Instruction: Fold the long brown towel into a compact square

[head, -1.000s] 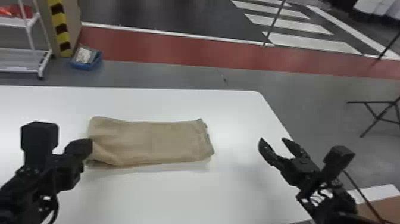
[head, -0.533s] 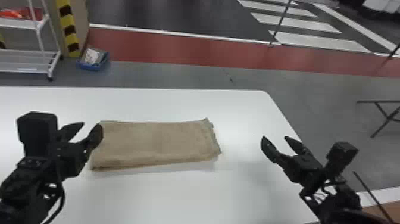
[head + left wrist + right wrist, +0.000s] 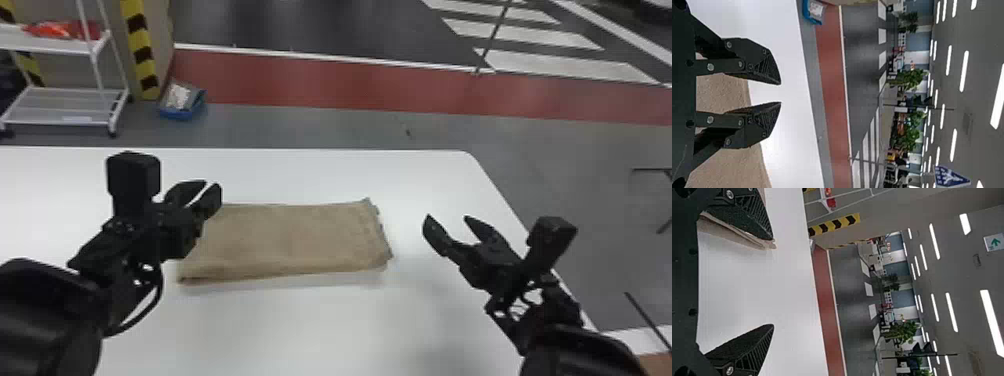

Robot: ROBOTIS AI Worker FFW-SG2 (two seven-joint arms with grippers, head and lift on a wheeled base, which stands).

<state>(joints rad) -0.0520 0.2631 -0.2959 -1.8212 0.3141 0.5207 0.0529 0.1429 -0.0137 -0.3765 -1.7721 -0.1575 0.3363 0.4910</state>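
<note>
We raise our left gripper [image 3: 781, 93], jaws closing above the towel [image 3: 300, 240], near our right gripper's [image 3: 447, 217] open jaws, likely freeing it for another fold.

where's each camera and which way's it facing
Head view: on the head, looking forward and down at the towel; left gripper and right gripper show.
Left wrist view: left wrist, facing out across the table; left gripper shows.
Right wrist view: right wrist, likewise; right gripper shows.
Both wrist views share the towel and red floor strip.
</note>
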